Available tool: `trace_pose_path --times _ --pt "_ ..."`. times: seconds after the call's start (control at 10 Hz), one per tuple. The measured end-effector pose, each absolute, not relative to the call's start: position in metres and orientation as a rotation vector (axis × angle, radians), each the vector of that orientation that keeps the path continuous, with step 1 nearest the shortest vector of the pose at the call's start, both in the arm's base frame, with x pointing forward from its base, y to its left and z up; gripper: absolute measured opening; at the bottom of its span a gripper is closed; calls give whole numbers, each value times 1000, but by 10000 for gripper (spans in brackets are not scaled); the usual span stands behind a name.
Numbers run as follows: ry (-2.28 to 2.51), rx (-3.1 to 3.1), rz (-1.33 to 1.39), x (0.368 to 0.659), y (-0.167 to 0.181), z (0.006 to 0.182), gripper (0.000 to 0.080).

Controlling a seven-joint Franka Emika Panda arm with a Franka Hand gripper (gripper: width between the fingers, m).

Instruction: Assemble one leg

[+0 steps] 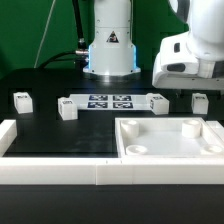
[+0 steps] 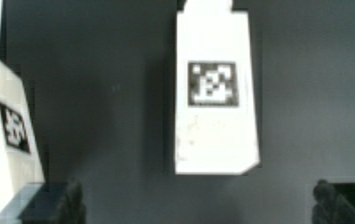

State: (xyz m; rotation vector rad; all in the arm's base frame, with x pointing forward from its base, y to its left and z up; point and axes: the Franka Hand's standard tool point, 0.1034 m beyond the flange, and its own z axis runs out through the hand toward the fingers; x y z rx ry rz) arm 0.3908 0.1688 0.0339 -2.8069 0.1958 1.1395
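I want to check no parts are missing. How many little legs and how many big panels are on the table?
Legs: 4
Panel: 1
Total: 5

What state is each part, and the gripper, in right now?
Gripper: open, empty.
Leg under it: lying loose, tag up, not gripped.
Four legs: all loose, none fitted in the panel.
Panel: lying flat; the holes that show are empty.
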Motion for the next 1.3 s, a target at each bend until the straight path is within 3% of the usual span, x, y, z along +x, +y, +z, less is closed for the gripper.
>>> trace_pose_path --times 0.3,0.8,1.3 --pt "173 -2697 1337 388 168 29 649" --pt "156 -2706 1358 365 175 13 649" --pt "135 -2702 1402 347 178 9 619"
